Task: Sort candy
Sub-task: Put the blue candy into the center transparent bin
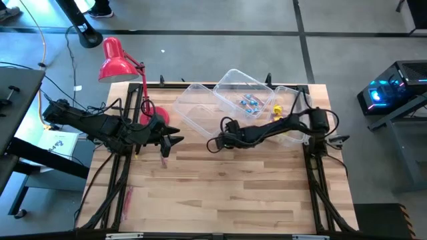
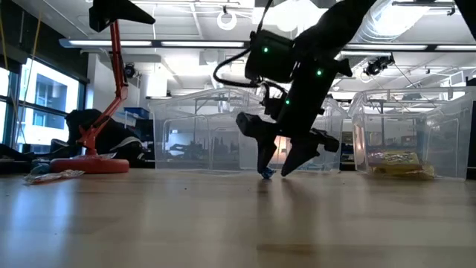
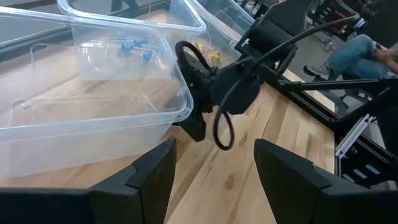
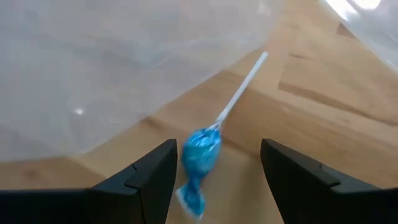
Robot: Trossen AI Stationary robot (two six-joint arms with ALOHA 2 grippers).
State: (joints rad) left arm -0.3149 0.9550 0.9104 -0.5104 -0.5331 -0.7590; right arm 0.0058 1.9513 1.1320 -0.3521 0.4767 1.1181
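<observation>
Right gripper (image 4: 214,171): positioned low over the wooden table (image 1: 227,193), just in front of the clear bins, fingers spread apart with nothing between them. The blue lollipop (image 4: 200,155) lay in the gap ahead of the fingers, so the pose read as an approach to a pick.

Right gripper contact: in the low view the fingertips (image 2: 266,165) stood at or just above the tabletop, straddling a small blue piece (image 2: 267,173). Whether they touched the wood could not be told.

Blue lollipop, location: flat on the table, close beside the wall of the nearest clear bin (image 4: 93,62), outside it.

Blue lollipop, long axis: ran along the thin white stick (image 4: 242,87). The wrapped head pointed toward the gripper; the stick pointed away from it, along the bin wall.

Grip judgement: the fingers flanked the head on either side of the axis, so closing would probably pinch the wrapped head, not the stick.

Middle bin (image 1: 243,93): already held several blue pieces (image 1: 250,103); probably the destination for this one.

Far right bin (image 2: 405,141): held yellow packets (image 2: 400,162), kept separate by kind.

Left gripper (image 1: 175,141): waited over the table beside the red desk lamp's base (image 1: 159,115), fingers apart, holding nothing.

Red/pink stick (image 1: 164,160): lay unsorted on the table just beside the left gripper.
</observation>
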